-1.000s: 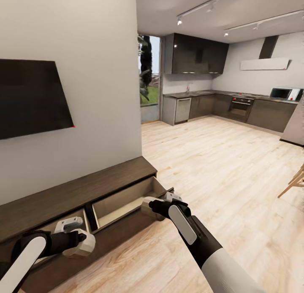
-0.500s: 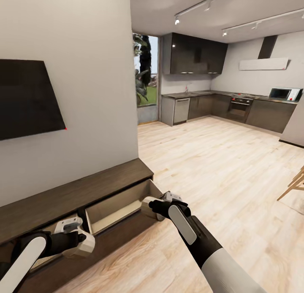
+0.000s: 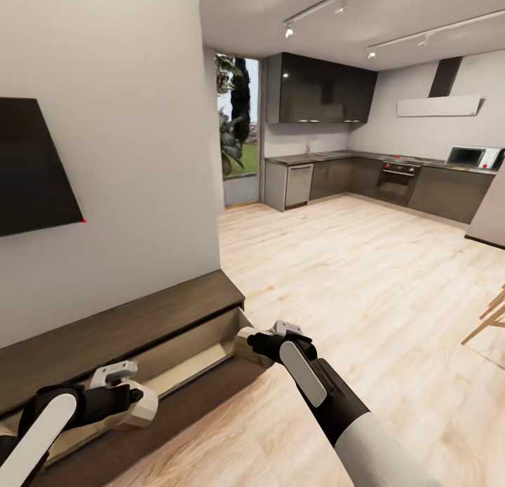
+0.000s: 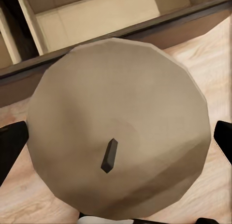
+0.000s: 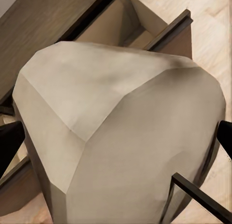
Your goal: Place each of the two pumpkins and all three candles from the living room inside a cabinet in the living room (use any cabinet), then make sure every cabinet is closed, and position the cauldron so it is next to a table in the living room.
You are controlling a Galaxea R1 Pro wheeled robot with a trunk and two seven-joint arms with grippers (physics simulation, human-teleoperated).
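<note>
— While both arms reach forward and low, what's gripped?
— My left gripper (image 3: 133,396) clenches one candle (image 4: 118,130), my right gripper (image 3: 263,340) another candle (image 5: 121,132), both over the cabinet's (image 3: 140,319) open drawers.

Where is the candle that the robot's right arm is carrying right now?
In the head view the candle sits clamped in the right gripper, low and central, just over the open drawer at the right end of the dark-brown cabinet.
</note>
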